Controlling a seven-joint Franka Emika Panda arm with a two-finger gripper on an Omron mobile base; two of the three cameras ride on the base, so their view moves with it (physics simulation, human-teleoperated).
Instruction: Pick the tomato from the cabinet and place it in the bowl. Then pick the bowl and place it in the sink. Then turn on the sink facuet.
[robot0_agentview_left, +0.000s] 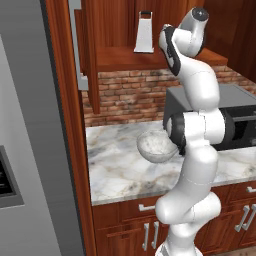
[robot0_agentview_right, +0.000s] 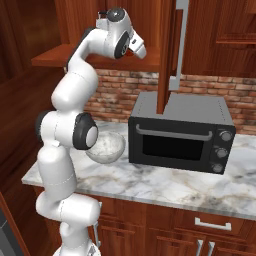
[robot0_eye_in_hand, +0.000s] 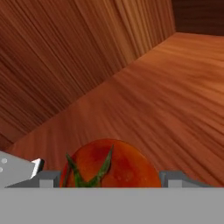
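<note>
Tomato (robot0_eye_in_hand: 111, 164) on cabinet (robot0_agentview_left: 120, 55) shelf board, close against claw (robot0_eye_in_hand: 111, 181) in hand view, between the two finger tips (robot0_eye_in_hand: 49, 178). Green stem leaves facing camera. Whether pads touch skin: cannot tell; tips seen standing apart either side of fruit, so claw spread around it, not yet clearly pinching.

Ordered large to small:
- Cabinet: reddish wood, door swung open, grey bar handle (robot0_agentview_right: 179, 45) visible in right base view. Shelf flat, grain running away from hand.
- Arm: risen tall from base, elbow folded over bench (robot0_agentview_left: 120, 170), forearm reaching up, wrist turned in toward shelf level.
- Bowl (robot0_agentview_left: 156, 146): mottled whitish, on bench beside dark oven (robot0_agentview_right: 182, 132), partly behind arm, below shelf.
- Tomato: small, round.

Handling judgement: likely light, smooth, somewhat soft; prone to roll on flat shelf if nudged. Best taken across widest girth, pads on opposite sides, moderate squeeze to avoid bruising or squirting out.
</note>
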